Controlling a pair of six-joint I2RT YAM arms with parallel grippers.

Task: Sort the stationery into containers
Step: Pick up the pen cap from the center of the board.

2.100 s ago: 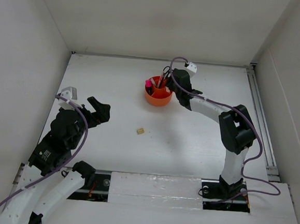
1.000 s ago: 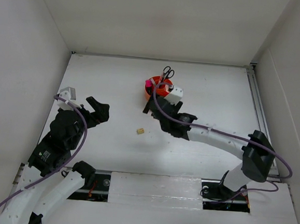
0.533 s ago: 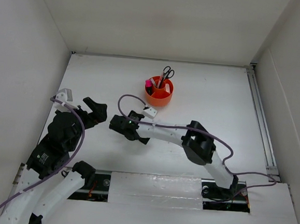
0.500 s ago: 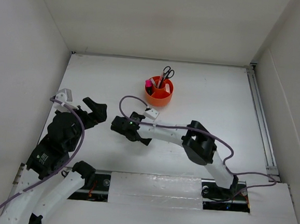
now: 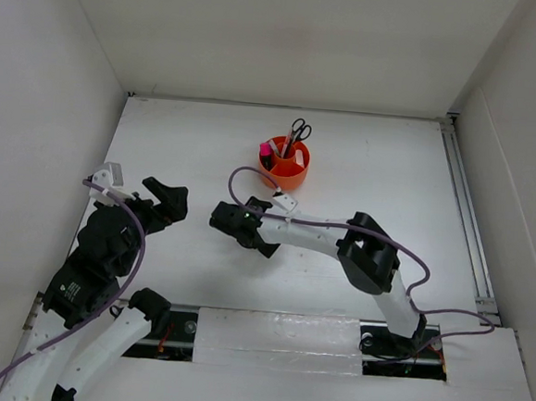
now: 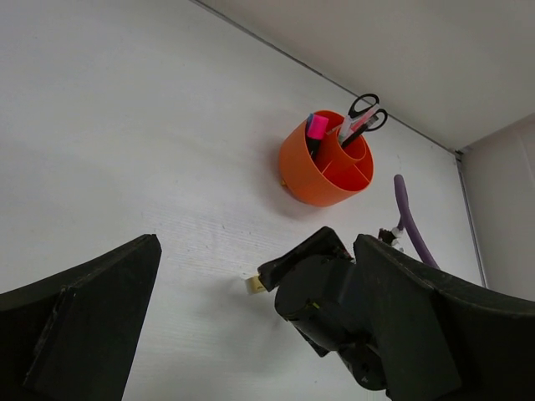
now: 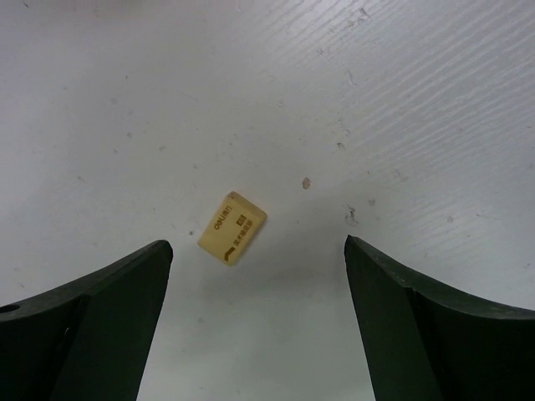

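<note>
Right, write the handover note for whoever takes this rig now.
Right tool: open, over the tan eraser, one finger on each side, not touching it.
Left tool: open, empty, off to the left.
Orange organiser: upright at the back, holding the scissors, the pink-capped highlighter and other pieces.
Done: those pieces are in.
Left: close on the eraser and drop it into a compartment. I see no other loose piece.

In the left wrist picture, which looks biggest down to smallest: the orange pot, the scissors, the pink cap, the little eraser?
Largest: the orange organiser.
Then the scissors, as far as they show.
The pink highlighter cap and the eraser look alike; the eraser is partly hidden, so unranked.
</note>
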